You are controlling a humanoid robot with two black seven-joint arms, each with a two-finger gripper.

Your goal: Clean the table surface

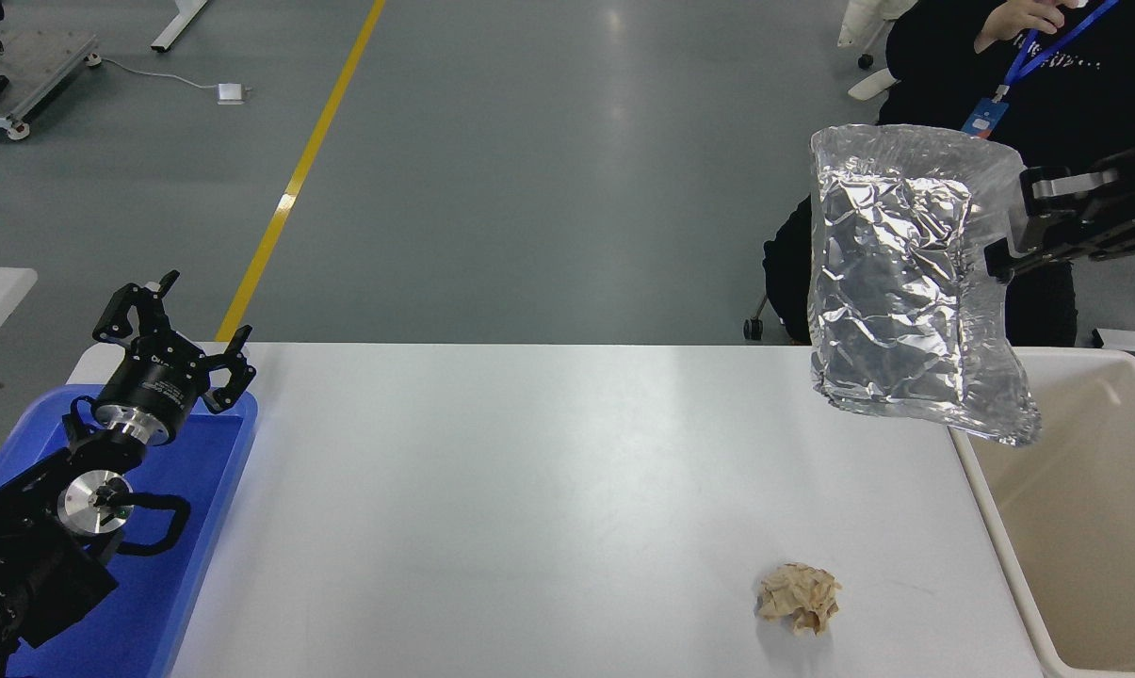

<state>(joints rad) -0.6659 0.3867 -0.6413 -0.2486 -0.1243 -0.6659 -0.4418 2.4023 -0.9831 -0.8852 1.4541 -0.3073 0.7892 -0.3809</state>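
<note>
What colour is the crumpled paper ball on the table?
Light tan, the crumpled paper ball; seen in the head view.
</note>
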